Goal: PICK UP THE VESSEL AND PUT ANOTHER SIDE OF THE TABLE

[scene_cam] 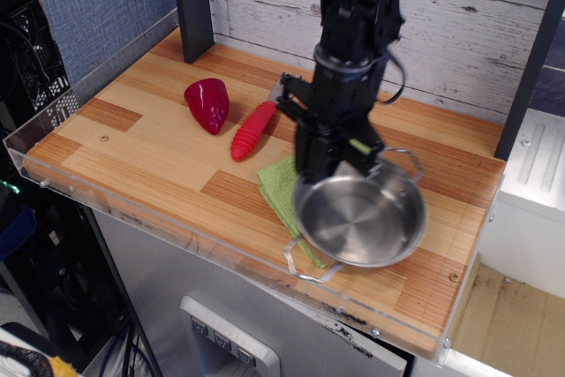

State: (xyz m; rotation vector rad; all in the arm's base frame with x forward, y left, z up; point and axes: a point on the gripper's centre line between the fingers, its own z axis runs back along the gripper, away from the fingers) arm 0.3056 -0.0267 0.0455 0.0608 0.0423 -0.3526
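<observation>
Vessel [360,218] is sitting off the surface [132,143], tilted toward the camera, hanging over the front-right part. Claw [331,165] is gripping its far-left rim from above, arm rising behind it. Cloth [281,187] is lying on the surface just left of the vessel, partly tucked beneath it. Ridged piece [252,130] is lying behind the cloth, left of the claw. Pepper [207,104] is lying just left of the ridged piece, not touching. Post [192,6] is standing at the back-left edge, behind both.
</observation>
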